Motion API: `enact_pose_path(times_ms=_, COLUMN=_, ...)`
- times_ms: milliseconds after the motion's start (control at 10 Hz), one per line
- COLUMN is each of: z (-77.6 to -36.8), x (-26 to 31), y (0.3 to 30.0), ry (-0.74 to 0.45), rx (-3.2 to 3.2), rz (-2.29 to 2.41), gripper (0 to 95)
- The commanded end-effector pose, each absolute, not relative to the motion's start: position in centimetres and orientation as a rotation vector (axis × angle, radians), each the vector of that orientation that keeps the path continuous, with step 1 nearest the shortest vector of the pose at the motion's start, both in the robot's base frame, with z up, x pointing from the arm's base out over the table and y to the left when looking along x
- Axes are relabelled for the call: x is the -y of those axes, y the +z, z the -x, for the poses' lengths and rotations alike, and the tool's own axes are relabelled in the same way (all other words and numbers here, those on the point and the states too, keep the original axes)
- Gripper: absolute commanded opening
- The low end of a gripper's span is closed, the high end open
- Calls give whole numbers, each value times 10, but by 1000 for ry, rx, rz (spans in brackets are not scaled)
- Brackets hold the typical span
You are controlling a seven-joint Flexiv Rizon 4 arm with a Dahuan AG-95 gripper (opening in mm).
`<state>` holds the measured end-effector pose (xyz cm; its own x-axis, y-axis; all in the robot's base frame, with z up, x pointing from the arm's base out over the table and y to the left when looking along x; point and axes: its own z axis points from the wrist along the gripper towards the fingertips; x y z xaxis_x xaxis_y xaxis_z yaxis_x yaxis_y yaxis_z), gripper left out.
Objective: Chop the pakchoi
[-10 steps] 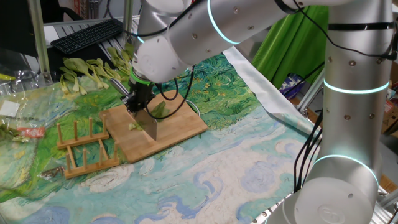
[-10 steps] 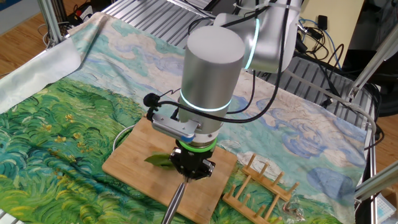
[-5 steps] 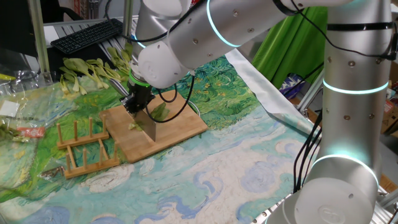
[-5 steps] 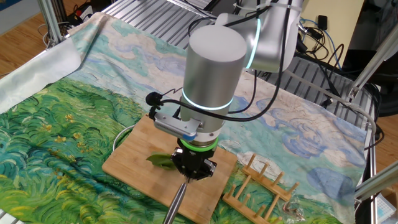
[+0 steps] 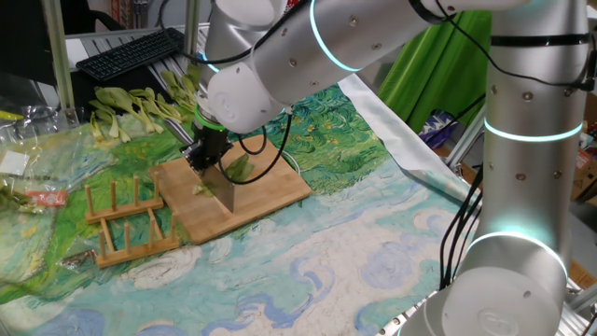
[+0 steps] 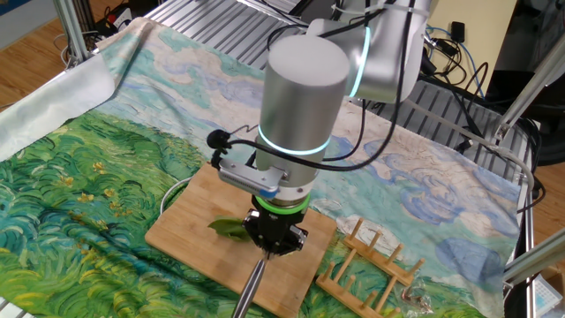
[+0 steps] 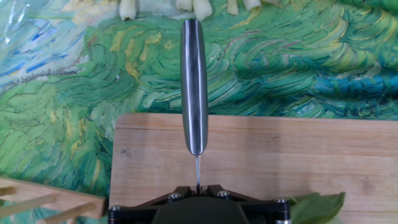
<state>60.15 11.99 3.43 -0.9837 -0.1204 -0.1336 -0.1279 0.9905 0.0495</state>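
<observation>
My gripper is shut on a knife, whose steel blade stands edge-down on the bamboo cutting board. The pakchoi's dark green leaf lies on the board just behind the blade, and a small pale cut piece lies in front of it. In the other fixed view the gripper hangs over the board, with the leaf to its left and the knife handle reaching toward the camera. In the hand view the handle runs straight out from the gripper; a leaf tip shows at lower right.
A wooden dish rack sits just left of the board, and a row of whole larger pakchoi stalks lies behind it near a keyboard. Crumpled plastic covers the far left. A painted cloth covers the table.
The wrist has shifted very slightly over the board in the first half second, then held still. The knife stays gripped; the leaf has not moved.
</observation>
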Motion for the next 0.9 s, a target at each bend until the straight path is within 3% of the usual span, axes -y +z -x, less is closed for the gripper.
enact_pose_path(times_ms=100, z=-603, x=-121, y=31, ry=83, rx=-2997, rz=169, gripper=0)
enact_pose_path(times_ms=900, z=-616, x=-132, y=36, ry=65, rx=-2987, rz=142, gripper=0)
